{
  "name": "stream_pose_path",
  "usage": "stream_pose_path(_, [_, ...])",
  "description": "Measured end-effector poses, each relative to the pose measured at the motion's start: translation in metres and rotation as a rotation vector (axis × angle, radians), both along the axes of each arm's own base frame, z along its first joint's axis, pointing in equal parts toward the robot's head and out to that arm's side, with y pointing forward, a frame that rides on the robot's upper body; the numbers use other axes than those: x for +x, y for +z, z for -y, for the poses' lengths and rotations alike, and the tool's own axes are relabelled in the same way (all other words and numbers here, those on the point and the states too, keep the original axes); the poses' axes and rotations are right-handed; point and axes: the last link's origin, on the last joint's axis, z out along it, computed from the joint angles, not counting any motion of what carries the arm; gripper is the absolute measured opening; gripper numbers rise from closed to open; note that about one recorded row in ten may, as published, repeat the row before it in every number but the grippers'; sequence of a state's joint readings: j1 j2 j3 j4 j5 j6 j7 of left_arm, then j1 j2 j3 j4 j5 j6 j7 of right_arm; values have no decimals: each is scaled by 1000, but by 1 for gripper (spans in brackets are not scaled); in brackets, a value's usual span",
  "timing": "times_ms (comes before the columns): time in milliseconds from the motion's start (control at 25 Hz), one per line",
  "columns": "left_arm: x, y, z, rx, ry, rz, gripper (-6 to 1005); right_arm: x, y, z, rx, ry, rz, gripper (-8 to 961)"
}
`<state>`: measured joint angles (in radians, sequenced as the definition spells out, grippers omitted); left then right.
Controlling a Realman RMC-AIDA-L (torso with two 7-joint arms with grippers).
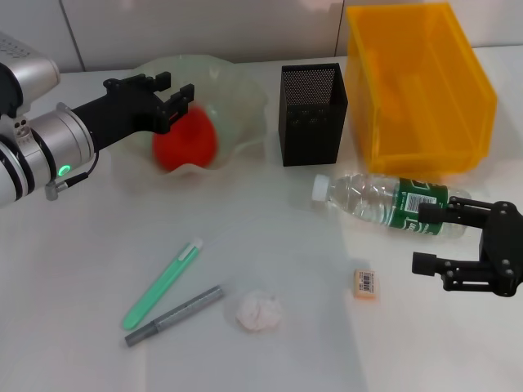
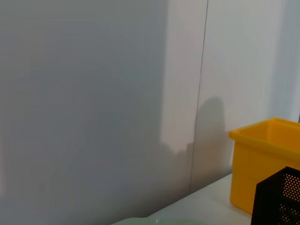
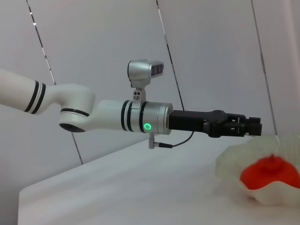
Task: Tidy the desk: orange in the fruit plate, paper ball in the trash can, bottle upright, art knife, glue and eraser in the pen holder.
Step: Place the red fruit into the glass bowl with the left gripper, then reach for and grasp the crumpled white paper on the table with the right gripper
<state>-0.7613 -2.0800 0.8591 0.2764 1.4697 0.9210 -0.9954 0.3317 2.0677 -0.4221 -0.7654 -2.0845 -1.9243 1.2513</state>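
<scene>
Overhead | white desk (image 1: 73, 343) | pale panelled wall (image 2: 93, 93) | yellow trash can (image 1: 417, 90)

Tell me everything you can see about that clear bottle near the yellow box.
The bottle is small, clear plastic, with a white cap and a green label bearing a barcode. It lies on its side on the white table, cap pointing toward the robot's left, just in front of the yellow trash can. The right gripper hovers at its base end; contact is unclear.
</scene>
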Motion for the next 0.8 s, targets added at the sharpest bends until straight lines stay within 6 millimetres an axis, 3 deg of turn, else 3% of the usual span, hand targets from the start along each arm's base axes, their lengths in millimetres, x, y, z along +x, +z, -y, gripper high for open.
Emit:
stream_pose_path(280, [6, 0, 10, -47, -47, 61, 461, -1, 7, -2, -8, -25, 4, 796])
stream_pose_path(480, [0, 14, 42, -98, -139, 189, 634, -10, 19, -6, -46, -20, 22, 796])
stream_pose_path(600, [-9, 25, 69, -123, -210, 246, 739, -20, 29, -8, -95, -1, 47, 795])
stream_pose_path(800, [-17, 32, 88, -142, -247, 257, 829, -52, 39, -18, -254, 52, 162, 795])
